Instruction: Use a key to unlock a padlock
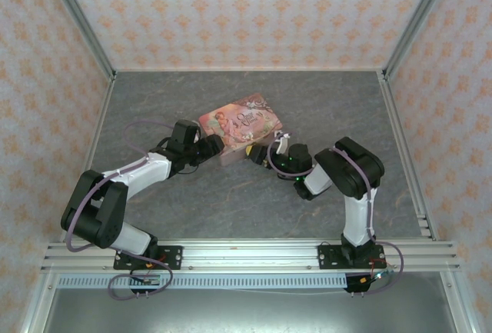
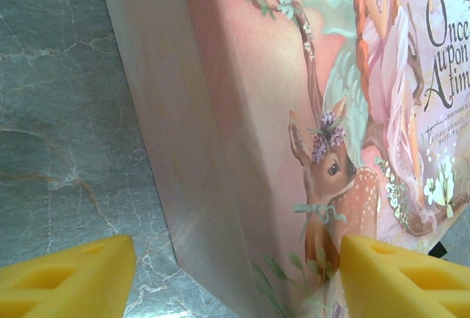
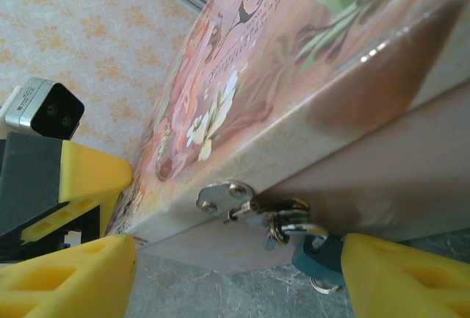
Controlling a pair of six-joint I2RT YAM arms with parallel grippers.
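Note:
A pink illustrated box (image 1: 238, 125) lies in the middle of the table. On its front wall sits a metal hasp (image 3: 224, 197), and the small teal padlock (image 3: 318, 253) hangs from it by its shackle. A thin metal ring (image 3: 323, 286) pokes out under the padlock; the key itself I cannot make out. My right gripper (image 3: 239, 277) is open in front of the hasp, and its right finger (image 3: 404, 274) sits right beside the padlock. My left gripper (image 2: 235, 288) is open and straddles the box's near left corner (image 2: 213, 259), with its right finger (image 2: 404, 277) over the lid.
Grey marbled tabletop (image 1: 192, 210) lies around the box. Patterned walls and metal rails enclose the table on three sides. The two grippers (image 1: 214, 147) (image 1: 260, 154) stand close together at the box's near edge; the left one's yellow finger (image 3: 88, 178) shows in the right wrist view.

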